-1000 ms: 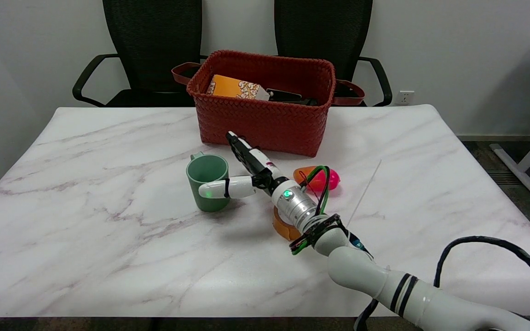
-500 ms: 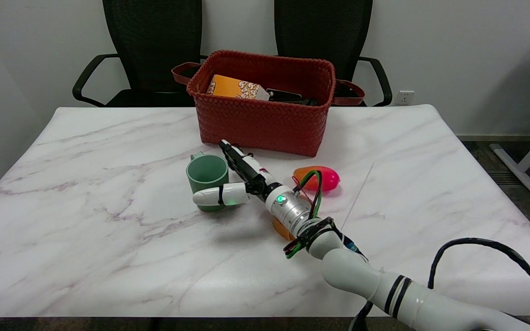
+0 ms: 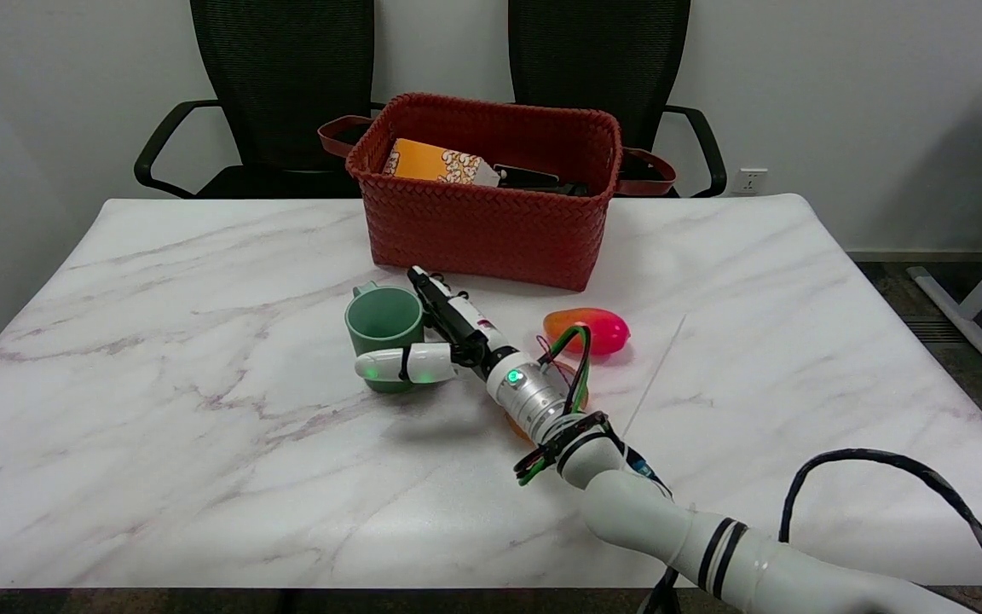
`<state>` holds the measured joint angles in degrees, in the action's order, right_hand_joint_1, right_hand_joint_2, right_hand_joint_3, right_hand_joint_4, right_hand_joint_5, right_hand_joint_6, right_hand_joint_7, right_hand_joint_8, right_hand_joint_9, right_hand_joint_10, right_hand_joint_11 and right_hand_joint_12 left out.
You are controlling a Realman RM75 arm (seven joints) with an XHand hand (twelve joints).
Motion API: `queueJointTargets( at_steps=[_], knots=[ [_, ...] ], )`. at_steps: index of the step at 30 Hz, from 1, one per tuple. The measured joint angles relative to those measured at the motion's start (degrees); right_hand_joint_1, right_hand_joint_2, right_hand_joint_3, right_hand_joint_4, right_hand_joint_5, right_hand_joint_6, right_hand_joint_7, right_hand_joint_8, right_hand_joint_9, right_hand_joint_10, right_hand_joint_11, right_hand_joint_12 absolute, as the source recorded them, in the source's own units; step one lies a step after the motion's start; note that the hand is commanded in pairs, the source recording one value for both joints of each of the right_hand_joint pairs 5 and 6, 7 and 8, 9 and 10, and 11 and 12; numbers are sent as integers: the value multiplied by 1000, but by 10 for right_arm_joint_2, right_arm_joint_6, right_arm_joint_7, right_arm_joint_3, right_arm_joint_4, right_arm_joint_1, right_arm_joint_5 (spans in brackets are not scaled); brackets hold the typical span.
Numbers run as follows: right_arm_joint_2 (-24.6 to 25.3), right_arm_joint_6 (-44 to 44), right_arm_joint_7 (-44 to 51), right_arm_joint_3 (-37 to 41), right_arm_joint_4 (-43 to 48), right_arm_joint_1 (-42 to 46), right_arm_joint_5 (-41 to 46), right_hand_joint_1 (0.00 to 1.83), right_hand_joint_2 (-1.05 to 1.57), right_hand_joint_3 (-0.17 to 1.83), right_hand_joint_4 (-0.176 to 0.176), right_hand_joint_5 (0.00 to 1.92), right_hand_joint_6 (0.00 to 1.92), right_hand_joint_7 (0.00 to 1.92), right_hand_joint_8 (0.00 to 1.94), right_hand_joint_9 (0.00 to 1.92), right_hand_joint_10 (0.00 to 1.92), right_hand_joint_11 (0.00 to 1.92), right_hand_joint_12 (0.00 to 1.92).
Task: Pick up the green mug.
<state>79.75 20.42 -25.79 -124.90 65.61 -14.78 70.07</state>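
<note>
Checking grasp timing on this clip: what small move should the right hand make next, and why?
Probably close the fingers. The right hand brackets the green ceramic mug, the white thumb across its near wall and the dark fingers along its right side, but no firm grip shows, and the mug stands on the marble table.

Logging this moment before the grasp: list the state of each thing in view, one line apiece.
green mug: upright on the table, not lifted.
right hand: around the mug, thumb across its near side, fingers at its right side; closed grip not visible.
red basket: open, holding an orange box.
orange-pink toy: lying on the table.
</note>
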Motion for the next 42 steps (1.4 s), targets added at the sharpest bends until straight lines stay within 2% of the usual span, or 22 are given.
queueJointTargets(
  at_steps=[25,30,32,34,35,37,42],
  knots=[
    [39,45,-4,-6,-45,-12,-8,967,592,-175,0,0,0,0,0,56,56,185,185],
    [46,48,-4,-8,-53,-15,-8,968,589,-175,0,0,0,0,0,123,123,182,182],
    [49,49,-4,-9,-55,-17,-8,970,593,-175,0,0,0,4,4,217,217,217,217],
    [51,50,-4,-10,-57,-18,-9,972,602,-175,0,0,0,74,74,268,268,256,256],
    [52,50,-4,-10,-58,-18,-9,970,622,-175,0,0,0,250,250,341,341,333,333],
    [54,50,-4,-11,-60,-19,-9,941,640,-175,0,0,0,374,374,408,408,395,395],
    [57,52,-4,-12,-64,-21,-9,988,728,-175,0,170,170,610,610,592,592,526,526]
  ],
)
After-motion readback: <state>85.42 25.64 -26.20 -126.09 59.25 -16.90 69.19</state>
